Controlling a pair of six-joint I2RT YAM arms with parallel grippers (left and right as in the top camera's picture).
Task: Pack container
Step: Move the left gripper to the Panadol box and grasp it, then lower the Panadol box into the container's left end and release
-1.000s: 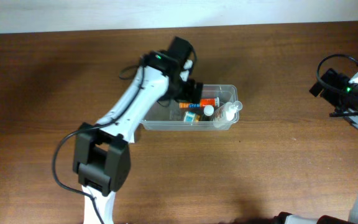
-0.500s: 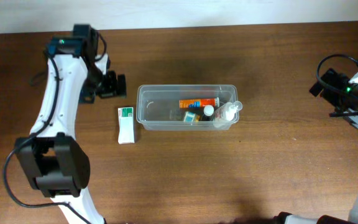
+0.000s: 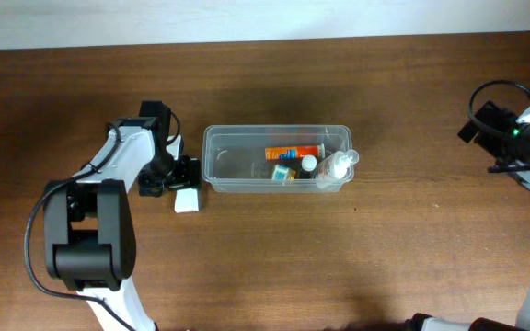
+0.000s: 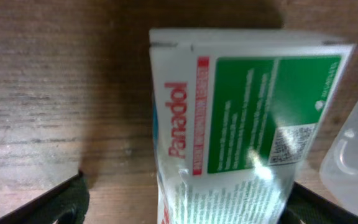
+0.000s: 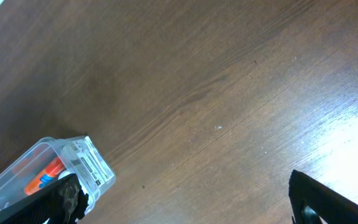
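Note:
The clear plastic container stands mid-table and holds an orange tube, a small white-capped bottle and a clear bottle. A white and green Panadol box lies flat on the table just left of the container. My left gripper is low over the box's far end. In the left wrist view the box lies between the open fingers, with a gap at the left finger. My right gripper is open and empty at the far right edge, and it also shows in the right wrist view.
The container's corner shows at the right edge of the left wrist view and at the lower left of the right wrist view. Bare brown wood table surrounds everything. A pale wall strip runs along the back edge.
My left arm left the container, swung to the back left, then came down over the Panadol box beside the container. The right arm has not moved.

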